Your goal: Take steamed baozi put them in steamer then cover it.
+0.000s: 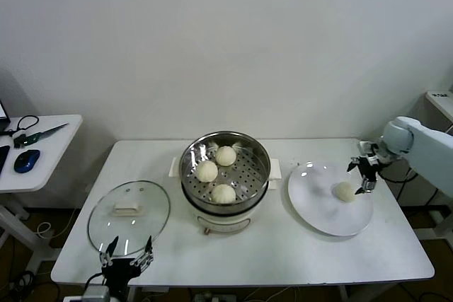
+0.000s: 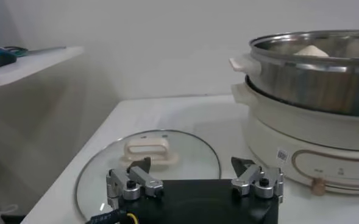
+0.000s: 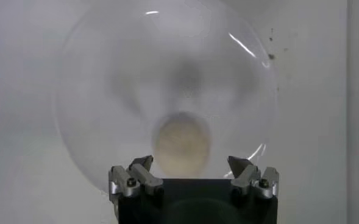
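Baozi number four waits under the right gripper's open jaws.

Left gripper point(image 1: 129, 252) idles open and empty at the cover's point(image 1: 129, 216) 6 o'clock; the steamer point(image 1: 225, 172) holds three baozi. Right gripper point(image 1: 366, 174), far nearer, hovers spread wide and empty at 3 o'clock of the last baozi point(image 1: 345, 191) on the white plate point(image 1: 322, 216), bun centred between the jaws.

Head overhead; wrists close, sharing table point(image 1: 283, 245).
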